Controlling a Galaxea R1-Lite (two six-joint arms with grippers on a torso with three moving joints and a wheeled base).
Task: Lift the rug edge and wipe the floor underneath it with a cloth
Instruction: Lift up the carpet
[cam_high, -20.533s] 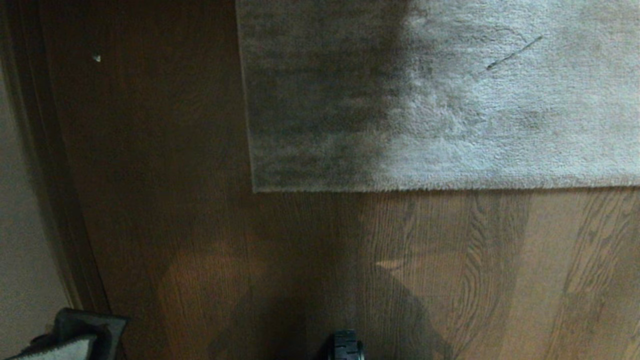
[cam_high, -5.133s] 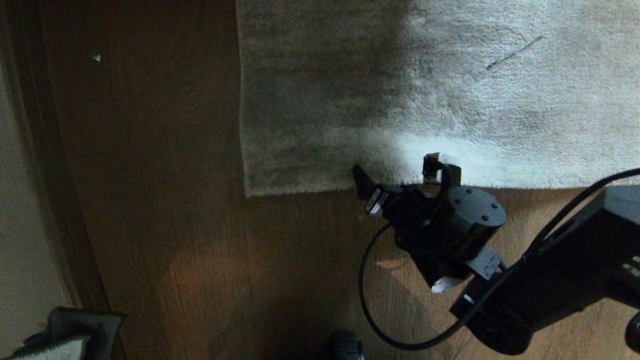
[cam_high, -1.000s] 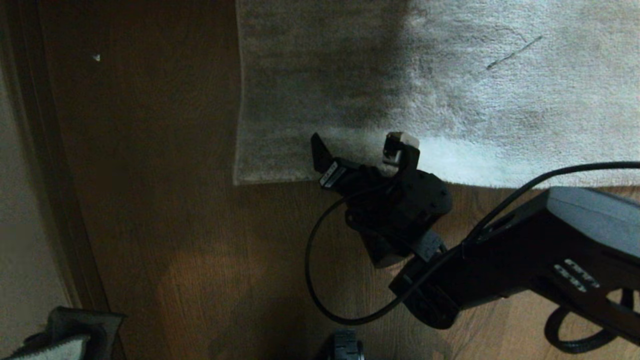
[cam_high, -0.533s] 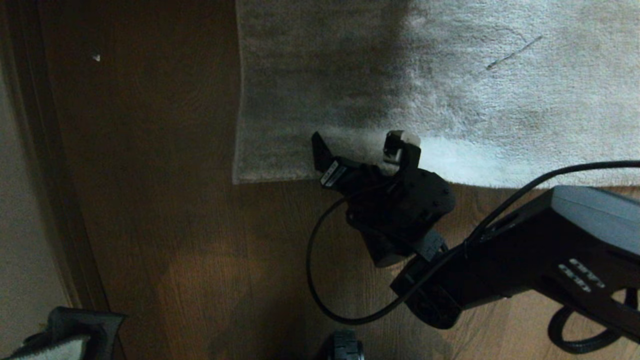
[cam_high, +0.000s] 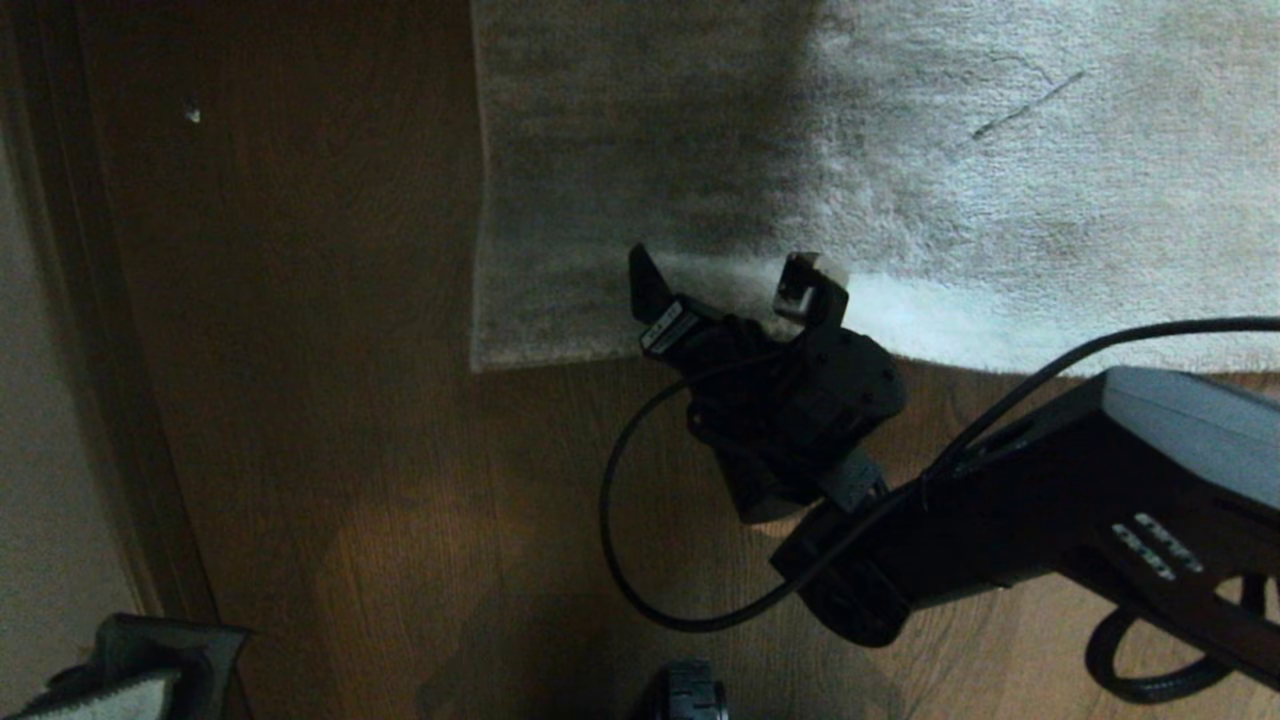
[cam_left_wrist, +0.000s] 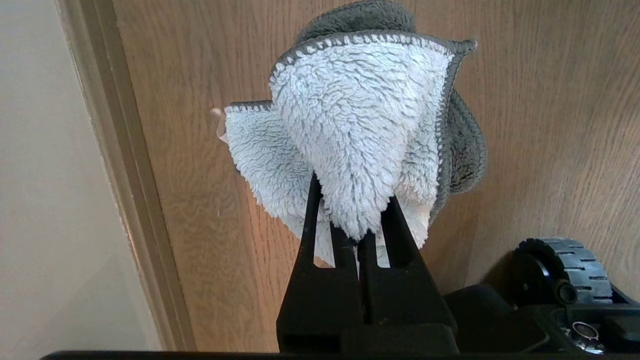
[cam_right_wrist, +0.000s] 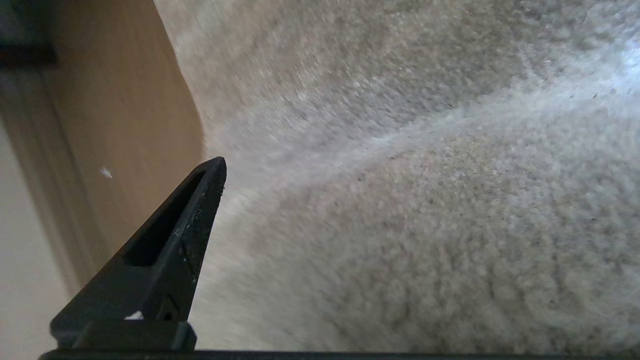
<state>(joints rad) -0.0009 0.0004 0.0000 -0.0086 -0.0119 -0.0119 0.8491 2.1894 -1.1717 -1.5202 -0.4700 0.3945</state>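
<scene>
Right hand spread wide over the rug's near border, the cloth waiting in the left.

The floor (cam_high: 330, 420) runs under the rug, whose near rug edge (cam_high: 560, 358) lies left to right across the head view, its corner toward the robot's left. The right hand (cam_high: 735, 275) sits over that border just in from the corner, fingers far apart and nothing between them; the pile bulges beneath it. It is the nearer arm. The left hand (cam_left_wrist: 360, 235), parked low at the left, is clamped together on the cloth (cam_left_wrist: 355, 130). Nothing blocks the border.
</scene>
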